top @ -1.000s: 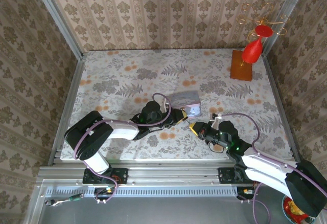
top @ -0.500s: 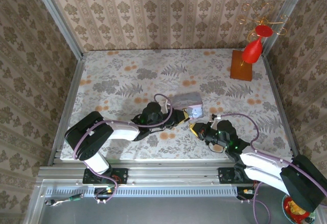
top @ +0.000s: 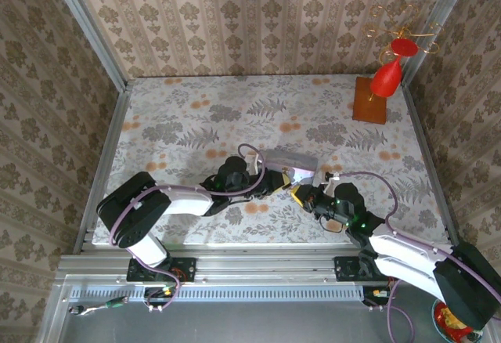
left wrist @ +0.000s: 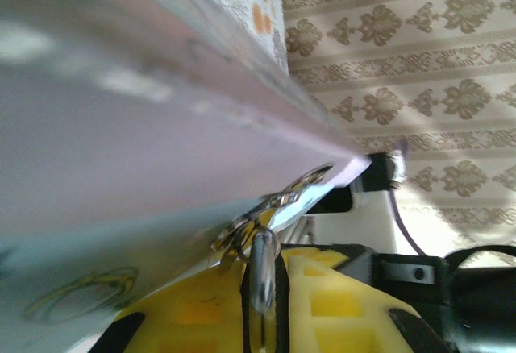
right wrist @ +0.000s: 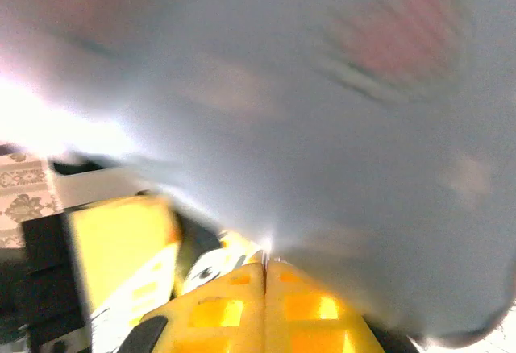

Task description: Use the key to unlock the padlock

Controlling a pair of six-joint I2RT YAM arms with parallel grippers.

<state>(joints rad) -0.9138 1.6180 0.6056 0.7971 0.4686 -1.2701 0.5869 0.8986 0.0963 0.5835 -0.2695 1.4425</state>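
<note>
Left wrist: my left hand (left wrist: pixel 272 287) pinches a silvery metal piece (left wrist: pixel 260 263) under the tin (left wrist: pixel 121 151). Right wrist: right hand (right wrist: pixel 264 267) closed tight.

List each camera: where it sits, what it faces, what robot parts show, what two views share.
Top external: above and behind the bases, looking down at the table, both arms, tin.
Left wrist: on the left arm, looking along its yellow fingers toward the tin; silvery metal piece between them.
Right wrist: on the right arm, shut yellow fingers against the blurred tin.
Shared: the tin, in all three.
</note>
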